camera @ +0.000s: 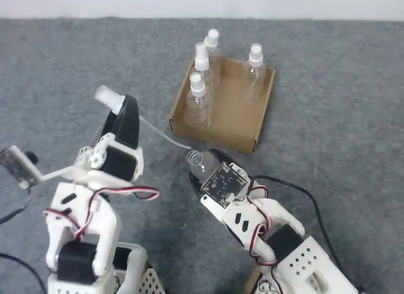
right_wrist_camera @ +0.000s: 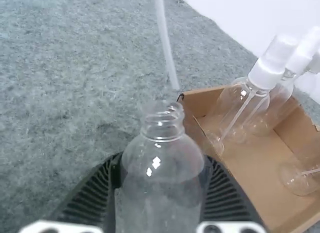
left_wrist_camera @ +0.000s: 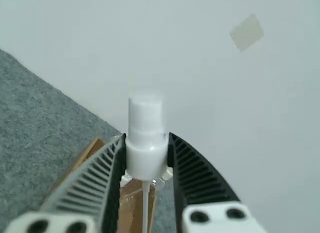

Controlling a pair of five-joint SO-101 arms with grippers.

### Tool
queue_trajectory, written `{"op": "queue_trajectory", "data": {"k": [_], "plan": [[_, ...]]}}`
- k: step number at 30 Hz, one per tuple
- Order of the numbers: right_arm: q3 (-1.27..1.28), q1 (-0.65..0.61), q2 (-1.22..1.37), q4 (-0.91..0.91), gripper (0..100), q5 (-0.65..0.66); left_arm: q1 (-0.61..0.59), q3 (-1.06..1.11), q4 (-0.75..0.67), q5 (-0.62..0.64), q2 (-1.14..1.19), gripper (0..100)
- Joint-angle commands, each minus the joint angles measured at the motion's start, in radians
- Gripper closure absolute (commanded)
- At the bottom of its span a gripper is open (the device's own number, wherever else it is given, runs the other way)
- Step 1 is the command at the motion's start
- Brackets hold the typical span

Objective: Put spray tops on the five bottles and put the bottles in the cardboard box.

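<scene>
The left end effector is clenched on a white spray top, its ribbed fingers pressing the collar from both sides. It hangs raised over the left half of the counter. The top's thin dip tube slants away from it towards the middle of the counter. The tube's tip lies just by the open mouth of a clear bottle; whether it has entered the neck cannot be told.

The right end effector grasps that uncapped bottle around its body, neck tilted towards the far edge. It is near the middle of the counter, just beside the near wall of the cardboard box.

The box sits towards the far edge, roughly midway between the counter's left and right edges. Four capped bottles stand upright inside it. Three stand along the wall facing the counter's left edge and one in the corner towards the far right.
</scene>
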Motion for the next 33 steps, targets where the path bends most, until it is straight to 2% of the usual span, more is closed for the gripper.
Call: {"op": "queue_trajectory", "data": {"k": [1, 15, 25, 33], "plan": [[-0.021, 0.001, -0.027, -0.025, 98.6, 0.020, 0.041, -0.094, 0.063, -0.014, -0.008, 99], [-0.023, 0.001, -0.027, -0.025, 98.6, 0.020, 0.038, -0.059, 0.058, -0.015, -0.002, 99], [-0.028, -0.001, -0.027, -0.025, 98.6, 0.020, 0.049, 0.081, -0.060, -0.057, -0.006, 99], [-0.021, 0.001, -0.027, -0.025, 98.6, 0.020, 0.121, 0.117, -0.060, -0.058, -0.006, 99]]}}
